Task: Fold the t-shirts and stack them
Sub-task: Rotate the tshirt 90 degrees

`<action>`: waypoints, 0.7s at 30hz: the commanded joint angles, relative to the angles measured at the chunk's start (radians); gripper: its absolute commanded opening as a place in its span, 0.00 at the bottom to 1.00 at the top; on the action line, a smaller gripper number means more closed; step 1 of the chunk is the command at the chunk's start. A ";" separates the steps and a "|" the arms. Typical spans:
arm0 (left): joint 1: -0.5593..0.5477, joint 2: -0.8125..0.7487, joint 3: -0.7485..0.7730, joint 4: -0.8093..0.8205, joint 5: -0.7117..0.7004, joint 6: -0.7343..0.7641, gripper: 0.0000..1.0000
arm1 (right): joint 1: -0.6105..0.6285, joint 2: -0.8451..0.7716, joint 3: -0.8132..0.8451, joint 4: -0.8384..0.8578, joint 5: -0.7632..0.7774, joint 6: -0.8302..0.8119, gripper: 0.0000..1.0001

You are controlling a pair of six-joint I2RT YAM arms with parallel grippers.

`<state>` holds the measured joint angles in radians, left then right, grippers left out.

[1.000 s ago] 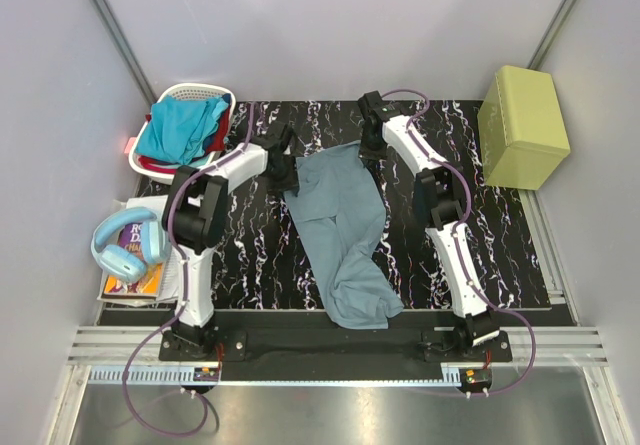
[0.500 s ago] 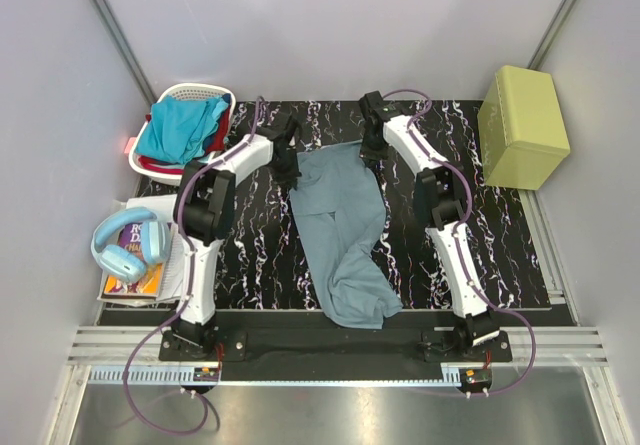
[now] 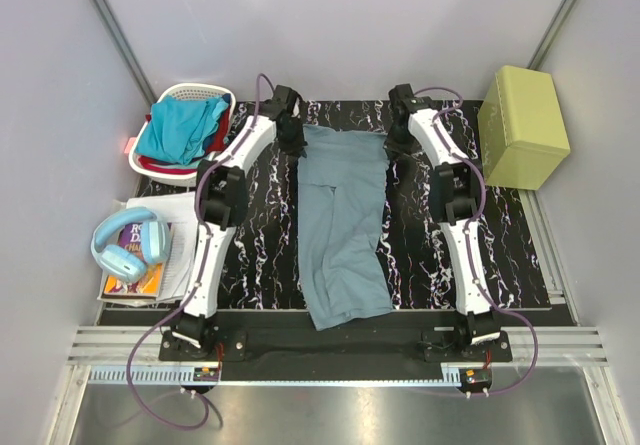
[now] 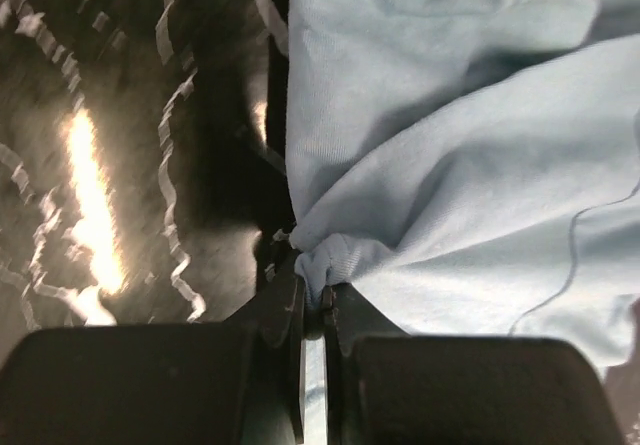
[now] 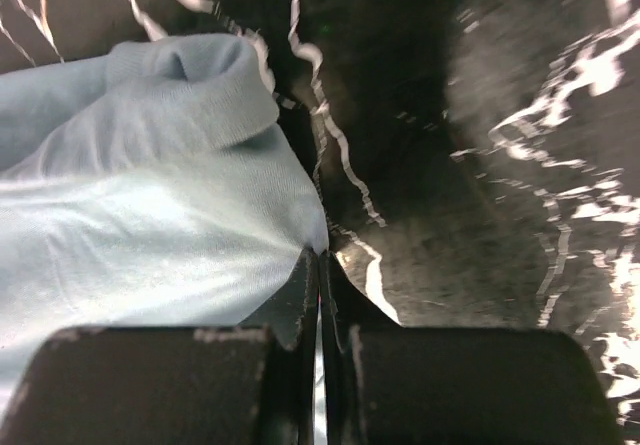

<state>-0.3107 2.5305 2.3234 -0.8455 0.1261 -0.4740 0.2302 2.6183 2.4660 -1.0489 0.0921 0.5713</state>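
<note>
Here the grey-blue t-shirt point(image 3: 345, 225) lies on the black, white-veined table point(image 3: 500, 245) as one long, rumpled strip between the two arms, running from the far middle of the table to its near edge. Its near end reaches that edge, or slightly past it. Both arms are stretched out towards the far end of the cloth. The left fingers point(image 3: 296, 137) sit at the shirt's far left corner, and in the left wrist view the left fingers point(image 4: 295, 310) are clenched on a small bunched fold of the pale fabric, which fans out in creases to the right. The right fingers point(image 3: 397, 141) sit at the far right corner, and in the right wrist view the right fingers point(image 5: 303, 295) are pressed tight together on the edge of the cloth, just below a rolled hem. The turquoise t-shirt point(image 3: 180, 130) is heaped in the white laundry basket point(image 3: 195, 92) at the far left corner, on the table, with a bit of the red t-shirt point(image 3: 219, 137) showing along its right side. Light blue headphones point(image 3: 125, 245) rest on a book point(image 3: 140, 283) on the left side of the table, and an olive-green box point(image 3: 522, 125) stands at the far right.
</note>
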 commanded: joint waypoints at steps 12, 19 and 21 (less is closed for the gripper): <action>0.032 0.000 0.094 -0.024 0.043 0.014 0.67 | -0.077 0.034 0.188 -0.040 -0.065 -0.013 0.37; 0.010 -0.341 -0.174 0.089 -0.123 0.017 0.99 | 0.004 -0.145 0.113 -0.031 0.014 -0.042 0.79; -0.004 -0.386 -0.211 0.089 -0.125 0.011 0.99 | 0.026 -0.207 0.076 -0.028 0.032 -0.048 0.79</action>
<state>-0.2905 2.3508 2.1540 -0.8314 0.0746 -0.4690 0.1871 2.6110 2.5778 -1.0863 0.0719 0.5503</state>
